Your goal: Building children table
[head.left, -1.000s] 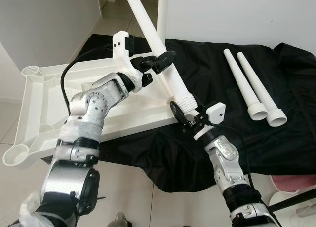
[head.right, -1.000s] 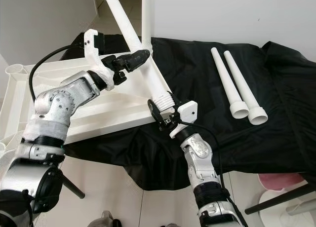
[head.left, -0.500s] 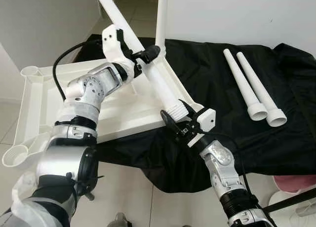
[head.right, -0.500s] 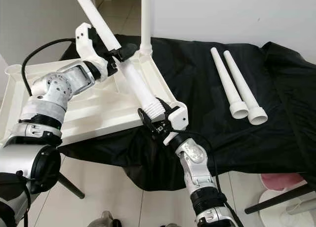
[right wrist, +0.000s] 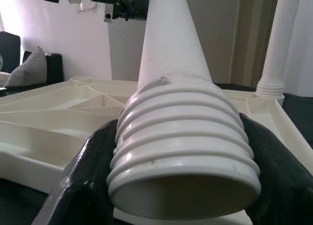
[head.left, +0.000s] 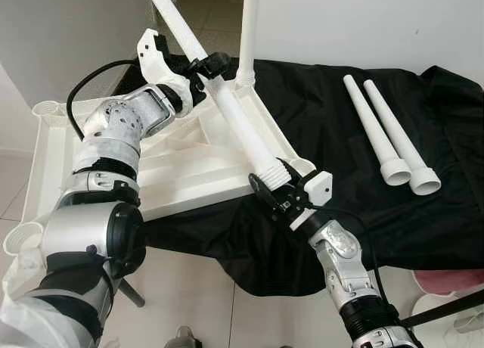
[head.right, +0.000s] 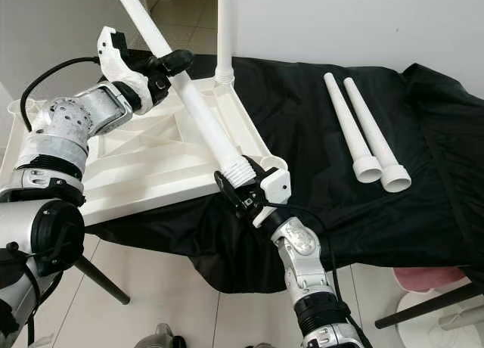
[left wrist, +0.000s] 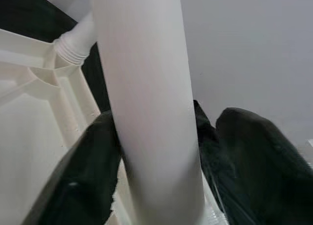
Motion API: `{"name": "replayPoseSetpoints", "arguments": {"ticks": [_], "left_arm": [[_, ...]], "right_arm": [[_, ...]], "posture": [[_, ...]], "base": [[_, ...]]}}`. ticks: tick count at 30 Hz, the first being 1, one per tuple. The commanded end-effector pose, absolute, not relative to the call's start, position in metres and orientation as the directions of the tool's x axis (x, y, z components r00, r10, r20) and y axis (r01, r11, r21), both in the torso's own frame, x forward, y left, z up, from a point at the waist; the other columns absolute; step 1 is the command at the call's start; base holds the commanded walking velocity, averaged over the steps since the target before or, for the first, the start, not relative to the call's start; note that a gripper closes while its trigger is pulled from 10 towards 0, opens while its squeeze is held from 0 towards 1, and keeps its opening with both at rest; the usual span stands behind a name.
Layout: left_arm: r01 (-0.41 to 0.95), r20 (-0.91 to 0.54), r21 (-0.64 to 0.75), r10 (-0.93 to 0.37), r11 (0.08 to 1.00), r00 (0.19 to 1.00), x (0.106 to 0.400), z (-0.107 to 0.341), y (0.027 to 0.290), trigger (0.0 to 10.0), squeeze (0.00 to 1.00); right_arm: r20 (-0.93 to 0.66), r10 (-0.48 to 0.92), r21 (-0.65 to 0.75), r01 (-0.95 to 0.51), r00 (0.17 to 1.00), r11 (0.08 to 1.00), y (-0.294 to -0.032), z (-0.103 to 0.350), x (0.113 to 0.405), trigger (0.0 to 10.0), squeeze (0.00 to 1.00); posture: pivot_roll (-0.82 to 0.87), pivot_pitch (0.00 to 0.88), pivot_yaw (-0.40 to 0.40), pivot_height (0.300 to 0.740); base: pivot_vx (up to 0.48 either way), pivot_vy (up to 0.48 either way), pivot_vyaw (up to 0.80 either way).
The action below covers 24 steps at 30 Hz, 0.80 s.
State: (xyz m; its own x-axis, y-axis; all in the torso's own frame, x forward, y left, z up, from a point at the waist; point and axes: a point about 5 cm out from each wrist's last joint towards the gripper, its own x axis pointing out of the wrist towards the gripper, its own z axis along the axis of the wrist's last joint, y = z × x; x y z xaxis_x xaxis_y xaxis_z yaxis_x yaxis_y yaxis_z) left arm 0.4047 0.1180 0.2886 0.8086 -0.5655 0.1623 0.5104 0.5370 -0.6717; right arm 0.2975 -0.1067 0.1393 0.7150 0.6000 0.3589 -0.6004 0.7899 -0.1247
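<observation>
Gripping one white leg, left end effector mid-shaft, right end effector clamping its threaded end, ridges clearest at wrist.

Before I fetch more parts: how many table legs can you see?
4. One leg is held by both grippers, one leg stands upright in the tabletop corner, and two legs lie side by side on the black cloth.
</observation>
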Motion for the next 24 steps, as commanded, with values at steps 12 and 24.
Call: {"name": "replayPoseSetpoints", "arguments": {"ticks": [12,24], "left_arm": [[0.620,0.264,-0.675,-0.653,0.401,0.710,0.400,0.300,0.101,0.0,0.00],[0.591,0.268,-0.687,-0.608,0.423,0.747,0.404,0.305,0.112,10.0,0.00]], "right_arm": [[0.354,0.624,-0.144,-0.618,0.697,0.773,-0.106,0.142,0.297,10.0,0.00],[0.370,0.585,-0.056,-0.611,0.722,0.790,-0.111,0.144,0.300,10.0,1.00]], "posture": [[0.01,0.012,0.009,0.740],[0.01,0.007,-0.003,0.740]], "base": [[0.000,0.000,0.00],[0.000,0.000,0.00]]}}
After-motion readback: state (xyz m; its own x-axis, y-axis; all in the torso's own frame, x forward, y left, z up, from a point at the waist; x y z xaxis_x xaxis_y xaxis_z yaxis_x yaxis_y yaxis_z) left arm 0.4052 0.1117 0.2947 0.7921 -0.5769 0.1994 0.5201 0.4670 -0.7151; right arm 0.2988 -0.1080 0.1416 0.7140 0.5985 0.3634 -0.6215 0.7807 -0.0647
